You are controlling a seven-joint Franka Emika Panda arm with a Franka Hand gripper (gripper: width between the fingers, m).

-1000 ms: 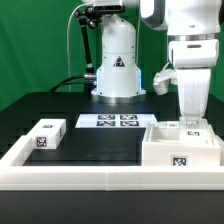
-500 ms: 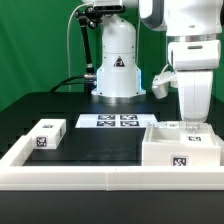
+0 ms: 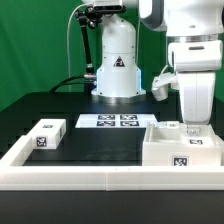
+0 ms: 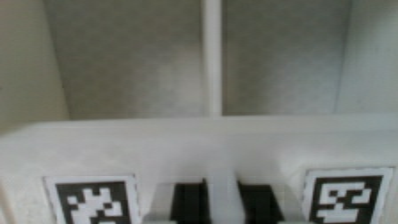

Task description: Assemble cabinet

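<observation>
One gripper (image 3: 192,126) sits low at the cabinet (image 3: 180,152), exterior view's right; fingers partly visible, nearly closed.

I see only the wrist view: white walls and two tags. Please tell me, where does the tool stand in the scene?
Observer: The tool hangs over the right part of the cabinet, on the exterior view's right.
Operator: Is there any loose part elsewhere?
Observer: Yes, one small tagged block lies on the exterior view's left, apart from the cabinet.
Operator: What lies between them?
Observer: The marker board, lying flat, slightly further back.
</observation>
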